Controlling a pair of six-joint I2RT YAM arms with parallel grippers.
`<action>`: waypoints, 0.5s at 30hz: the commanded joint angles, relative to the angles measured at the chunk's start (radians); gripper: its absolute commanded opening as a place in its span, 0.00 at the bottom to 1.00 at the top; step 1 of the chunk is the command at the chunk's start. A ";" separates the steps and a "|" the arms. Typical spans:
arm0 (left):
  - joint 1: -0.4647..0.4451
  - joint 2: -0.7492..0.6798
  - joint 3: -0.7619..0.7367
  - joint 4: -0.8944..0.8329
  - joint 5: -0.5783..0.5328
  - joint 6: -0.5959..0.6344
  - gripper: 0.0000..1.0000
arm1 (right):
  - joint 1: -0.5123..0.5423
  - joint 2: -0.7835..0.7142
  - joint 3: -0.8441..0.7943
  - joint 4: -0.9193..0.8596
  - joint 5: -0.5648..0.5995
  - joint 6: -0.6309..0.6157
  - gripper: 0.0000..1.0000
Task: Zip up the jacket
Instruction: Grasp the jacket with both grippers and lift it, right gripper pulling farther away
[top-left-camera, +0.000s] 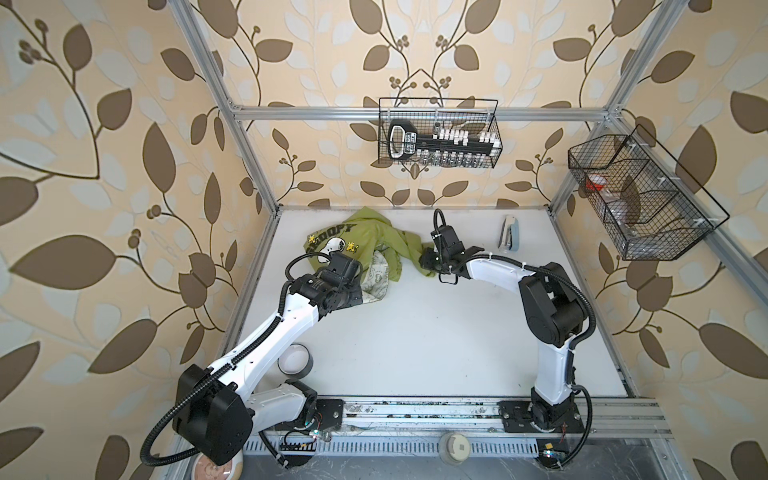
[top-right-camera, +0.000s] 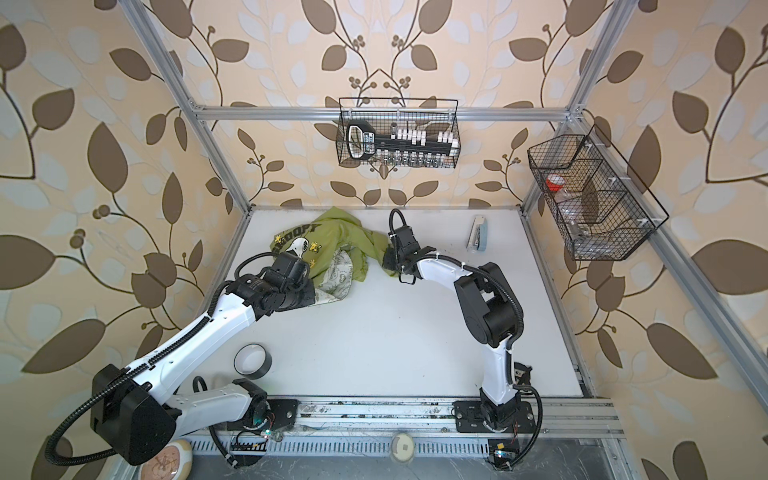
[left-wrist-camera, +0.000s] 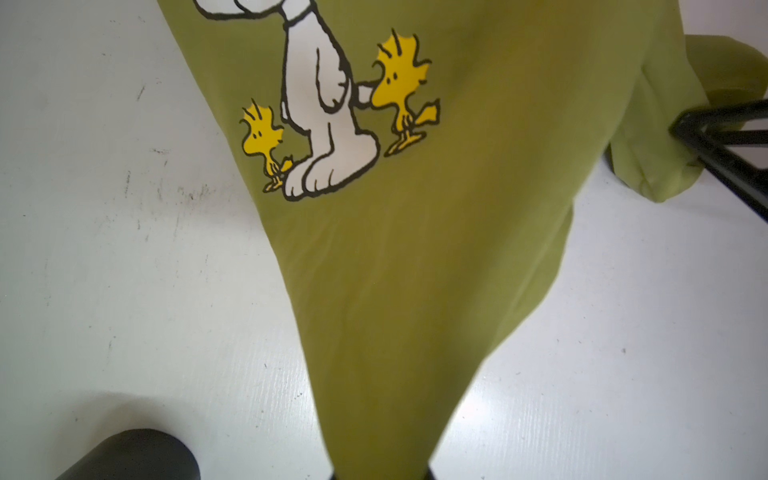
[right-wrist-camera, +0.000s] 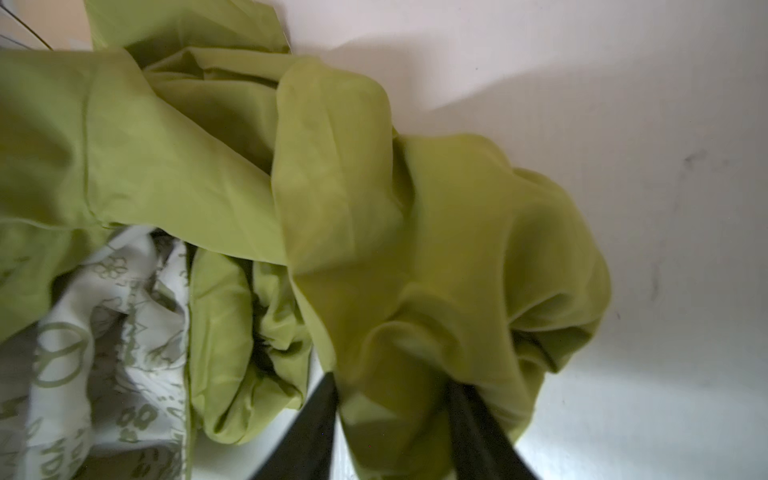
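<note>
One jacket (top-left-camera: 365, 232), lime green and unzipped, was seen crumpled at the upper centre of the white table (top-left-camera: 415, 340) in both top views, its cream patterned lining (top-left-camera: 376, 282) turned out at the lower edge and a cartoon-dog print (top-left-camera: 330, 245) shown on top. Two arms were counted, one on each side of it. The left gripper (left-wrist-camera: 380, 476) was closed on a corner of the jacket (left-wrist-camera: 415, 270), the cloth drawn taut to a point at the bottom centre of the left wrist view. The right gripper (right-wrist-camera: 390, 380) was closing on a bunched green fold of the jacket (right-wrist-camera: 332, 187), one black finger (right-wrist-camera: 316, 415) set on either side of it. Two black wire baskets were hung on the walls: one (top-left-camera: 438, 99) at upper centre, in which a black rack with white blocks and small metal pieces was held, and a divided one (top-left-camera: 723, 216) at the right edge, where a red-and-white item (top-right-camera: 555, 183) was lodged in the uppermost compartment. One tape roll (top-left-camera: 295, 360) at lower left and one blue-and-white stapler-like object (top-left-camera: 510, 232) at upper right were left on the table, well apart from the jacket.
</note>
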 joint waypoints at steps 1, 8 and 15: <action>0.041 -0.018 0.006 0.009 -0.011 0.012 0.00 | -0.030 -0.034 0.005 0.019 -0.027 0.019 0.15; 0.122 0.027 0.083 0.012 0.012 0.071 0.00 | -0.080 -0.318 -0.022 -0.003 -0.032 -0.059 0.00; 0.140 0.112 0.233 -0.009 0.024 0.118 0.00 | -0.180 -0.520 0.116 -0.108 -0.082 -0.099 0.00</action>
